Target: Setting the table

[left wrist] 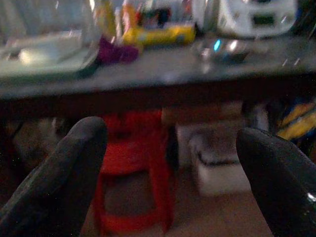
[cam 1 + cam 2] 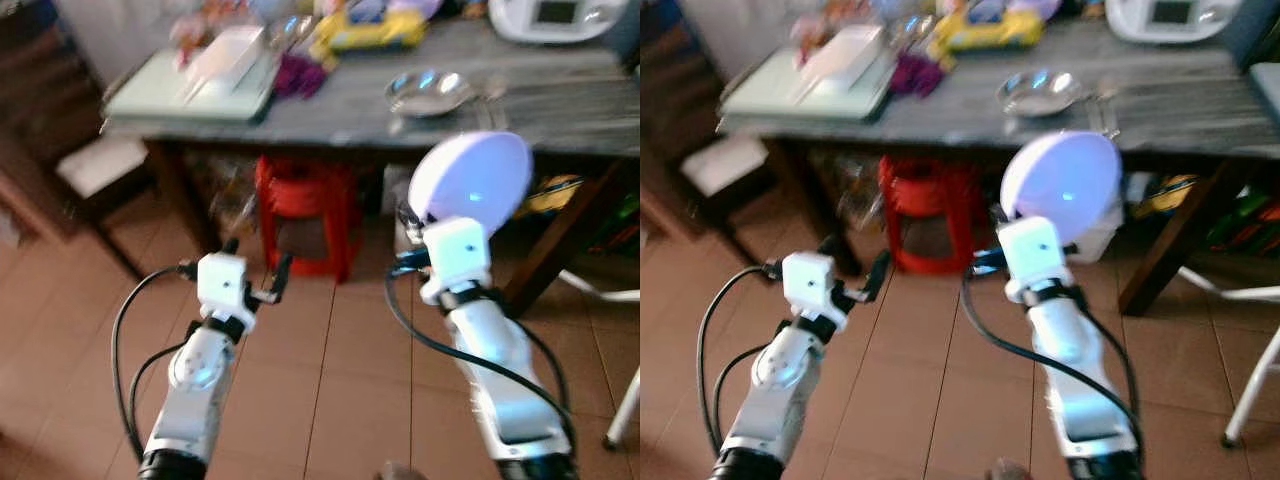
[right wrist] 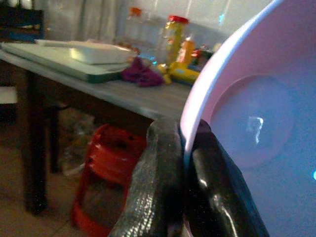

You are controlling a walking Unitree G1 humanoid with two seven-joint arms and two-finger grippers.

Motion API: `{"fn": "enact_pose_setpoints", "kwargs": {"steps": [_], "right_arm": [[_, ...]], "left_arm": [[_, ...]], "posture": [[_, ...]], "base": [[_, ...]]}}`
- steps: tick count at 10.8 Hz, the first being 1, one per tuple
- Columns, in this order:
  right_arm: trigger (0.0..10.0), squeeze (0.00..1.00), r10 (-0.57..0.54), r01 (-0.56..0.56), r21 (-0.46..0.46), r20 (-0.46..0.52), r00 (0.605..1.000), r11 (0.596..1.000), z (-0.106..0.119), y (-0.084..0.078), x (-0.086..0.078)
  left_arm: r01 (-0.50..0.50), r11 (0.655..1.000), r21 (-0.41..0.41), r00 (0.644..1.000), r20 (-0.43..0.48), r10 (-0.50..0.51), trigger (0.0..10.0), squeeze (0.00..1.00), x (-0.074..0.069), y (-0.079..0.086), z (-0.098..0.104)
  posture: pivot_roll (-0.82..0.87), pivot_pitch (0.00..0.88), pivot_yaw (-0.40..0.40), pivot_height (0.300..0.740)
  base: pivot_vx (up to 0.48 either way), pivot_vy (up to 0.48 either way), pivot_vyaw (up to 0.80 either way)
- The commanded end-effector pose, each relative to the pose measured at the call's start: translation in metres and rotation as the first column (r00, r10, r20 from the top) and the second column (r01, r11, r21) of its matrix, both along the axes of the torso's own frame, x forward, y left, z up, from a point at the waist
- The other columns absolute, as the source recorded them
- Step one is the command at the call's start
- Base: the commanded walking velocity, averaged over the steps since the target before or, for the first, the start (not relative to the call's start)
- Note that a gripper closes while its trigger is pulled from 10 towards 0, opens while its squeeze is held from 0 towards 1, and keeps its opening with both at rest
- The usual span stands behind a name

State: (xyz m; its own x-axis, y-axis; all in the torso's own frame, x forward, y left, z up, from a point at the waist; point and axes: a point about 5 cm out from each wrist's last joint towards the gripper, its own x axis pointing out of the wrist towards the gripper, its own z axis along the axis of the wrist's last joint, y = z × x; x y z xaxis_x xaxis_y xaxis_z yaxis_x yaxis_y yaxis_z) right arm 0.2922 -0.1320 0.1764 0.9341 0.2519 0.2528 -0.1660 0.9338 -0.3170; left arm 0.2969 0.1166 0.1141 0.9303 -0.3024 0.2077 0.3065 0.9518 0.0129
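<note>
Right pincer grips a pale lilac round bowl by its rim, upright; grey wooden worktop lies ahead, above; left pincer spread wide, empty.

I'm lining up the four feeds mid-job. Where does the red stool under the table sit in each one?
Left eye view: red stool under the table, left of centre, beyond the left gripper.
Right eye view: under the table, left of the bowl.
Left wrist view: low centre, framed by the spread fingers.
Right wrist view: lower left, beside the fingers pinching the bowl's rim.
Shared landmark: the purple cloth on the tabletop.
</note>
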Motion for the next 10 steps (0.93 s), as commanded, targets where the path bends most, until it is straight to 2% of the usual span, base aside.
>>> {"fn": "enact_pose_setpoints", "kwargs": {"steps": [1, 3, 6, 9, 10], "right_arm": [[10.0, 0.00, -0.005, 0.004, 0.007, 0.016, 1.000, 1.000, 0.0041, -0.0018, -0.0010], [10.0, 0.00, -0.008, 0.008, 0.023, 0.009, 1.000, 1.000, 0.0046, -0.0024, 0.0001], [10.0, 0.00, -0.010, 0.010, 0.023, 0.007, 1.000, 1.000, 0.0045, -0.0035, -0.0002], [10.0, 0.00, -0.006, 0.006, 0.026, 0.006, 1.000, 1.000, 0.0045, -0.0024, -0.0004], [10.0, 0.00, -0.006, 0.006, 0.024, 0.008, 1.000, 1.000, 0.0049, -0.0029, -0.0002]], "left_arm": [[0.020, 1.000, 0.001, 1.000, -0.017, -0.020, 10.0, 0.00, -0.0030, -0.0032, -0.0043], [0.027, 1.000, -0.001, 0.999, -0.016, -0.027, 10.0, 0.00, -0.0027, -0.0051, -0.0040], [0.036, 0.999, -0.002, 0.999, -0.018, -0.036, 10.0, 0.00, -0.0028, -0.0071, -0.0042], [0.038, 0.999, -0.005, 0.999, -0.018, -0.038, 10.0, 0.00, -0.0034, -0.0079, -0.0045], [0.040, 0.999, -0.007, 0.999, -0.017, -0.040, 10.0, 0.00, -0.0032, -0.0090, -0.0042]], "posture": [[-0.15, 0.144, 0.064, 0.740], [-0.16, 0.142, 0.067, 0.740], [-0.16, 0.143, 0.067, 0.740], [-0.16, 0.143, 0.066, 0.740], [-0.16, 0.143, 0.065, 0.740]], "base": [[0.349, 0.000, 0.00], [0.352, 0.000, 0.00], [0.352, 0.000, -0.71], [0.352, 0.000, -0.43], [0.352, 0.000, 0.00]]}}
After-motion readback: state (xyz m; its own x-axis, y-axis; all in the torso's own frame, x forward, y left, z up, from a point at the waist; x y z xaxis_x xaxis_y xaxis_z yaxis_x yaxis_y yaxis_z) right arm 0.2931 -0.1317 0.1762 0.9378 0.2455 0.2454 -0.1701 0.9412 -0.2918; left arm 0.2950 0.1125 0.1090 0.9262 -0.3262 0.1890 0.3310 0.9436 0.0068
